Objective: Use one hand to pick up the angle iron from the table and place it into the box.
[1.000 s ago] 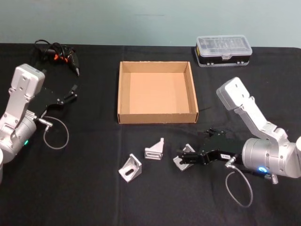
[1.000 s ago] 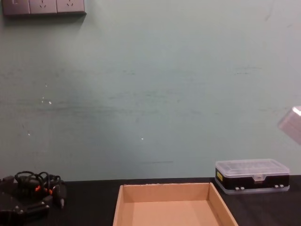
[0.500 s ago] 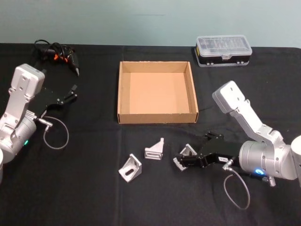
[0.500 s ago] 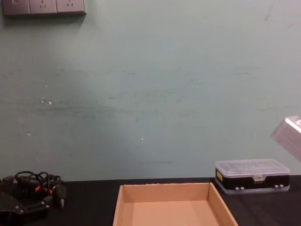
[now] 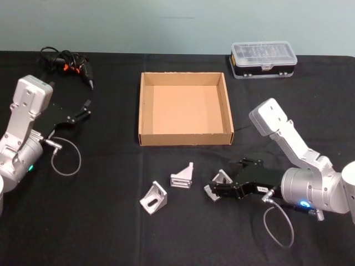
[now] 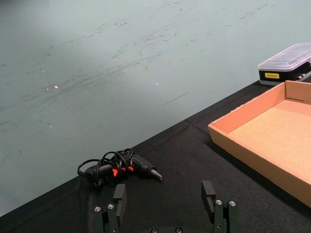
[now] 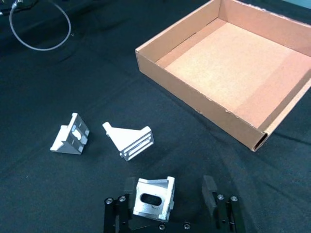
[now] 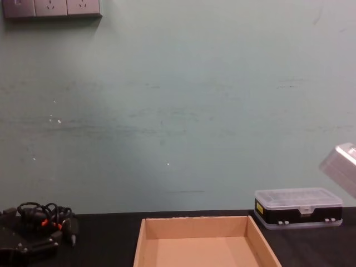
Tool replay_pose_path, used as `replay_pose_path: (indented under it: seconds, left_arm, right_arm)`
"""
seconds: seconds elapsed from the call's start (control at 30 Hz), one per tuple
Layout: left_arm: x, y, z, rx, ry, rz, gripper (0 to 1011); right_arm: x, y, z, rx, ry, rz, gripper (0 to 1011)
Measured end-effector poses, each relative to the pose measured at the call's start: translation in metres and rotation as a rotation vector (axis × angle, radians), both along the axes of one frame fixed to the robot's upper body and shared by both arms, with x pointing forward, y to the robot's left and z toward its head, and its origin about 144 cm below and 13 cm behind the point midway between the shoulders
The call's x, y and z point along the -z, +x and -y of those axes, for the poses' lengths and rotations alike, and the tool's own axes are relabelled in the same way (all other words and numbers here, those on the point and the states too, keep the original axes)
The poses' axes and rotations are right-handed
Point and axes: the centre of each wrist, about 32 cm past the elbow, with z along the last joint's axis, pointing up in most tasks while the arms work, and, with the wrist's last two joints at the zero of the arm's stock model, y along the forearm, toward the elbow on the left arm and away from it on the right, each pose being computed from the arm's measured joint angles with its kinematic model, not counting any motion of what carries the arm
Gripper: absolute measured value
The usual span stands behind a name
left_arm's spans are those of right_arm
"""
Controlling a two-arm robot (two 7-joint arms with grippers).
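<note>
Barely begun: right hand (image 7: 168, 185), fingers apart, straddles an angle iron (image 7: 153, 198) on the table (image 7: 48, 194); box (image 7: 194, 94) empty, left hand (image 6: 164, 194) idle, fingers spread

wall (image 8: 178, 111): pale green, scuffed | socket plate (image 8: 51, 8): grey, upper left of wall

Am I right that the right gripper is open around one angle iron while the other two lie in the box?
No: the head view shows the left iron and middle iron on the table before the box; the right gripper is open around the third.
</note>
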Motion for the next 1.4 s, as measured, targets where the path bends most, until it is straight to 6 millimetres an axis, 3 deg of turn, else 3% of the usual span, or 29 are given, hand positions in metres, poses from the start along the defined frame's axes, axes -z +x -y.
replay_pose_path:
  seconds: [0.87, 1.17, 1.4]
  left_arm:
    - [0.000, 0.000, 0.000, 0.000, 0.000, 0.000, 1011]
    - [0.000, 0.000, 0.000, 0.000, 0.000, 0.000, 1011]
    - [0.000, 0.000, 0.000, 0.000, 0.000, 0.000, 1011]
  right_arm:
    - [0.003, -0.001, 0.004, 0.011, 0.018, -0.003, 82]
    - [-0.002, -0.003, 0.006, 0.013, 0.029, 0.014, 73]
    - [-0.026, -0.008, 0.005, -0.015, 0.065, 0.112, 73]
